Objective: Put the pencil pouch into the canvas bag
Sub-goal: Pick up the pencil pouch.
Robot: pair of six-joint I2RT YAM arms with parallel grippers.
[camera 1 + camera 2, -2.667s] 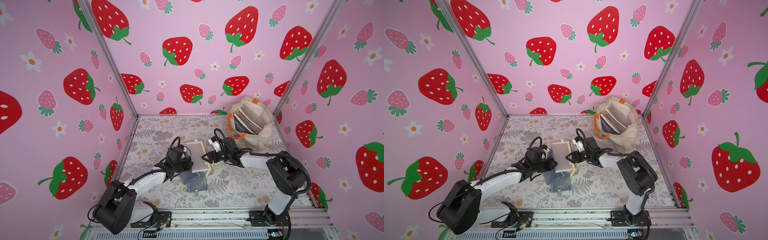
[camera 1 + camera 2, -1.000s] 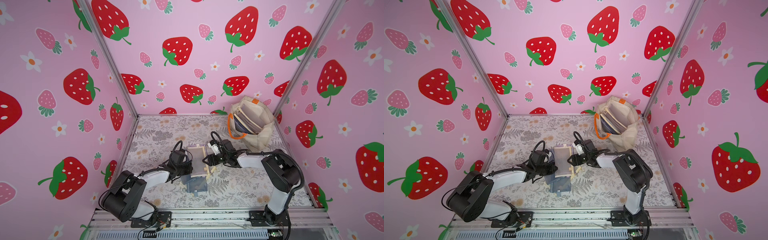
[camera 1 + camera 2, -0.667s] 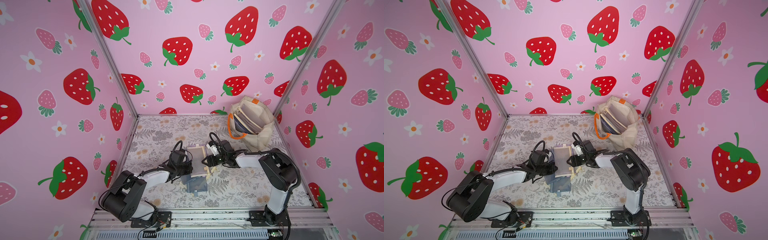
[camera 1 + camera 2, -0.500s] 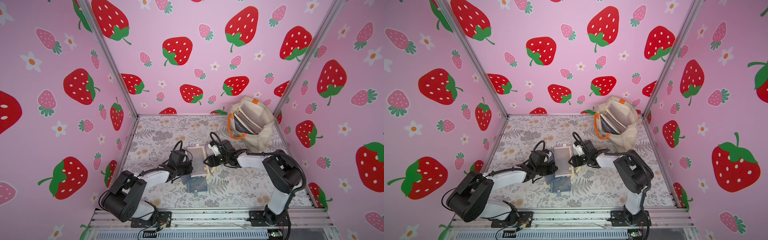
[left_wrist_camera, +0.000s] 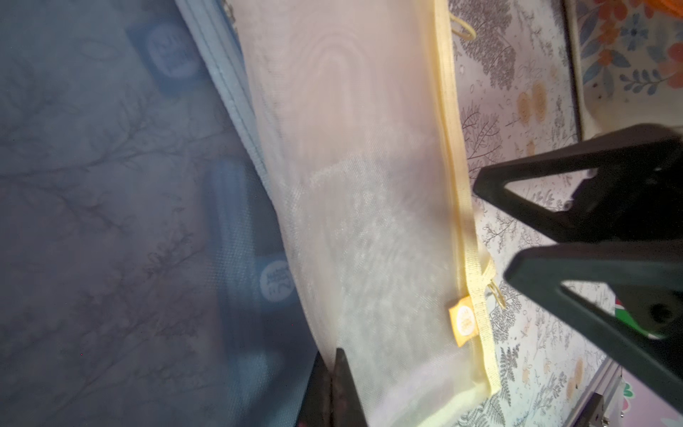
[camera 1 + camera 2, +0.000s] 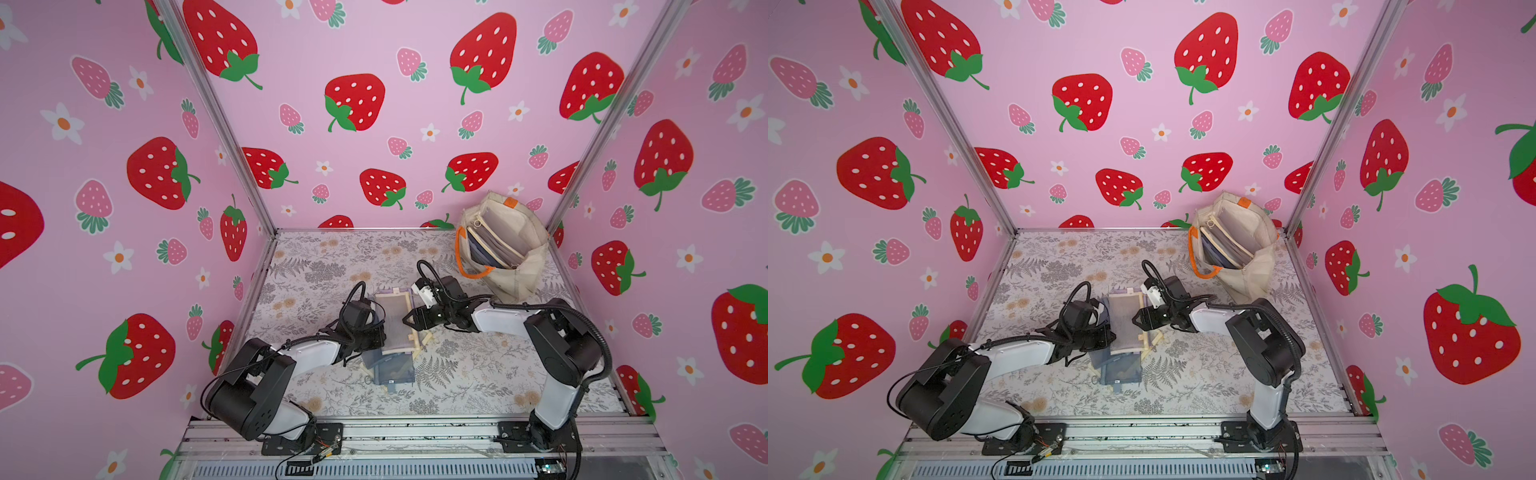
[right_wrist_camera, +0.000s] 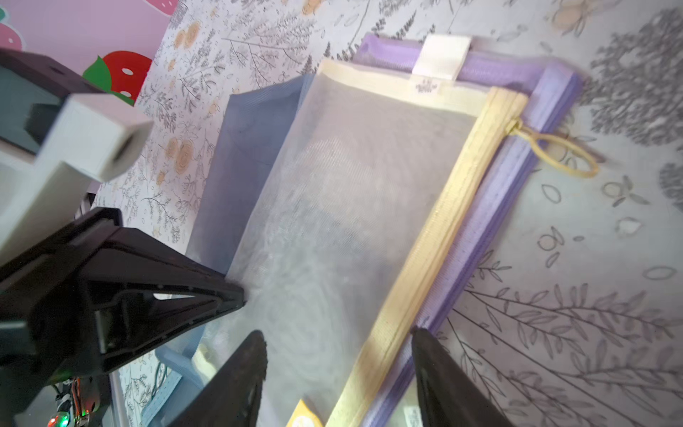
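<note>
The pencil pouch (image 6: 397, 322) (image 6: 1123, 324), cream-yellow mesh with a yellow zipper band, lies on top of a pile of pouches mid-table. My left gripper (image 6: 380, 332) (image 5: 338, 355) is shut on the pouch's long edge, with mesh pinched between the fingers. My right gripper (image 6: 409, 322) (image 7: 337, 334) stands open over the opposite side, its fingers straddling the zipper band (image 7: 443, 222) without closing on it. The canvas bag (image 6: 519, 270) (image 6: 1250, 278) stands open at the back right, with its orange handle (image 6: 459, 257) facing the arms.
Under the top pouch lie a purple pouch (image 7: 517, 148) and blue mesh pouches (image 6: 390, 370) (image 7: 240, 148). Several flat pouches stand inside the bag. Pink strawberry walls enclose the table on three sides. A metal rail (image 6: 415, 432) runs along the front.
Since the earliest frames my left arm has folded back and lower, and the pouch pile has shifted slightly toward the front. Over the last second little but my right arm has moved.
</note>
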